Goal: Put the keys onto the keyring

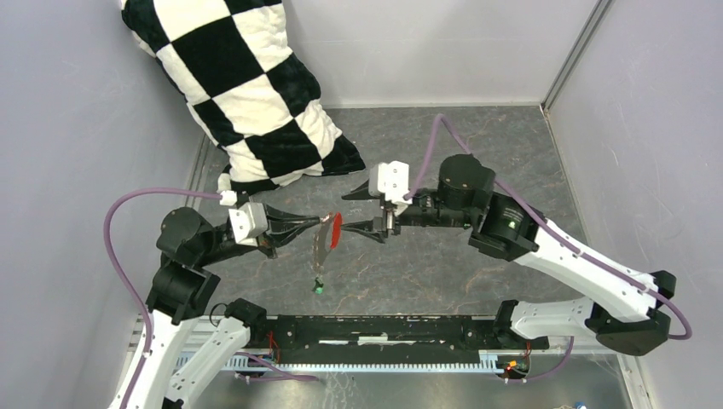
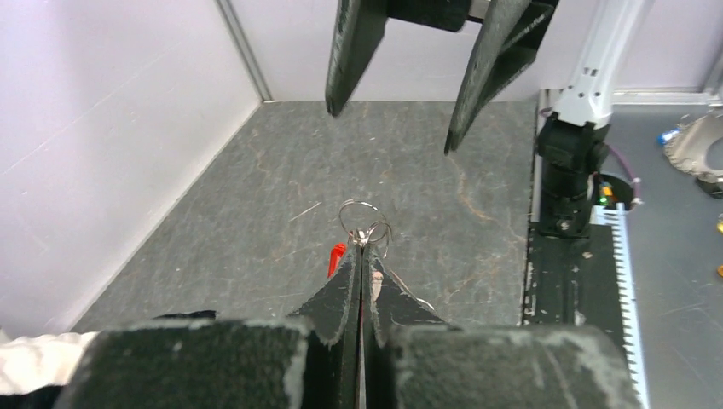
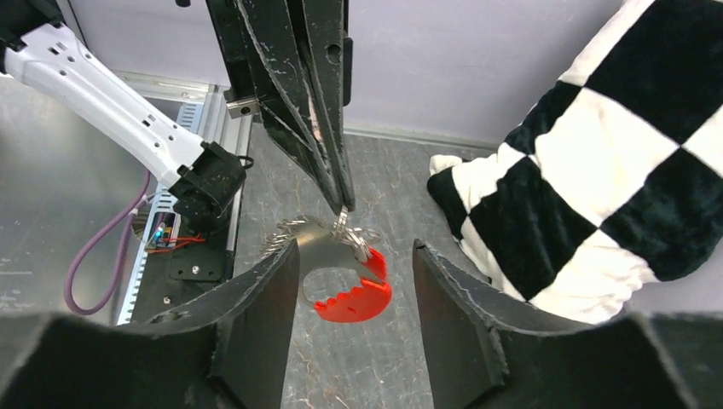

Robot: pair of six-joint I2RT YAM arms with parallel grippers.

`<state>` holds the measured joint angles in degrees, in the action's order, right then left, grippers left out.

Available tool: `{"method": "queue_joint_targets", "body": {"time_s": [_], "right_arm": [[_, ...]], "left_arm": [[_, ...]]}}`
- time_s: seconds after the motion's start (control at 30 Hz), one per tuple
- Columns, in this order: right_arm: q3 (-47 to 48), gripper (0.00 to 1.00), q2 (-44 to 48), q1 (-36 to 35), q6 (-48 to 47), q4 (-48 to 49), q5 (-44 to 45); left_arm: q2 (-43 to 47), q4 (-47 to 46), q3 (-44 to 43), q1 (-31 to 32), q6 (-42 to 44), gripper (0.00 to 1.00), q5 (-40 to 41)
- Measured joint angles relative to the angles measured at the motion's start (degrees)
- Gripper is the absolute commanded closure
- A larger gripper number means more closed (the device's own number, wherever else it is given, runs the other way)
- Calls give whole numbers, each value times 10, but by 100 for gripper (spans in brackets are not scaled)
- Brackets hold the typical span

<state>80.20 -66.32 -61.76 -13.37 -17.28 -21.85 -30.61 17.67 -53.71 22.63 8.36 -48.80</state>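
The left end effector [image 2: 362,256] has its 2 fingers pressed together and pinches the thin silver keyring [image 2: 360,223] right at their tips, lifting it off the table [image 1: 443,273]. The right end effector [image 3: 356,247] faces it with its fingers spread wide and holds nothing.

As I judge it, the step in hand is bringing the right end effector onto the hanging cluster so a key can be worked along the ring. To do it well, the left should hold the ring steady, and the right should close on only 1 piece, flat across its faces, without knocking the ring out of the pinch. A thin ring gripped at the very tips is likely to twist or slip.

The ring sits at the left fingertips, just beyond the tips of the right fingers but touching neither. Just under it hangs a red tag [image 3: 354,302] with a notched edge, beside some silver metal. I cannot tell which pieces there are the keys. Further down, a short chain ends in a green tag [image 1: 317,289], well below both end effectors.
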Motion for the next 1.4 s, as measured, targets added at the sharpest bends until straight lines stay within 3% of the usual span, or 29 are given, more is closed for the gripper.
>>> {"method": "queue_joint_targets", "body": {"time_s": [0.37,0.87,1.13,1.2,1.27,1.37,1.4], "right_arm": [[101,55,-123,-3,-37,-67,1],[127,66,-154,-5,-42,-125,1],[127,79,-163,-5,-36,-126,1],[127,85,-163,-5,-34,-126,1],[127,99,-163,-7,-34,-126,1],[127,100,-165,-8,-33,-127,4],[127,100,-166,-8,-32,-127,6]], "left_arm": [[-44,70,-1,0,106,98,23],[-39,93,-18,0,140,98,23],[-30,90,-18,0,140,98,23],[-30,86,-18,0,140,98,23],[-29,84,-18,0,139,98,23],[-27,85,-18,0,138,98,23],[-26,85,-18,0,138,92,23]]}}
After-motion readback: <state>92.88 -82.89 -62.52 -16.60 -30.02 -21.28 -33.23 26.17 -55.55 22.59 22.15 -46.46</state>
